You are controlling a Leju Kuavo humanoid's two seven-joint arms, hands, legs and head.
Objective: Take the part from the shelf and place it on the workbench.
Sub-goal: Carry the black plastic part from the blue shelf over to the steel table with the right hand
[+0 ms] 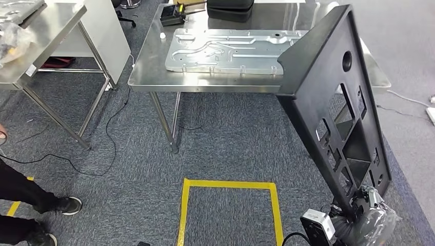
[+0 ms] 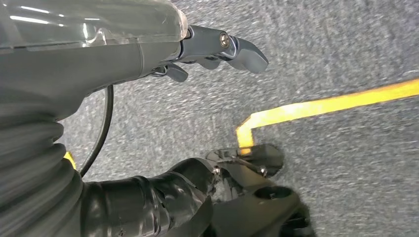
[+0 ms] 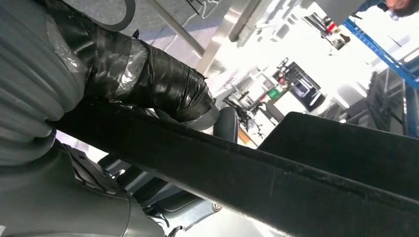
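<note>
Right robot hand point(image 1: 367, 212), at lower right of the frame, is grasping the black part point(image 1: 333, 102) by its bottom edge; being held so low and tilted, it could be tipped before the surface point(image 1: 154, 77) is reached.

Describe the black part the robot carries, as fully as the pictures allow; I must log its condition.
The black panel looks like matte moulded plastic: flat, with a raised rim, two round holes and several rectangular cut-outs. It stands tilted on end, its lower end gripped by the right hand, its top overlapping the steel workbench in view. No damage is visible.
</note>
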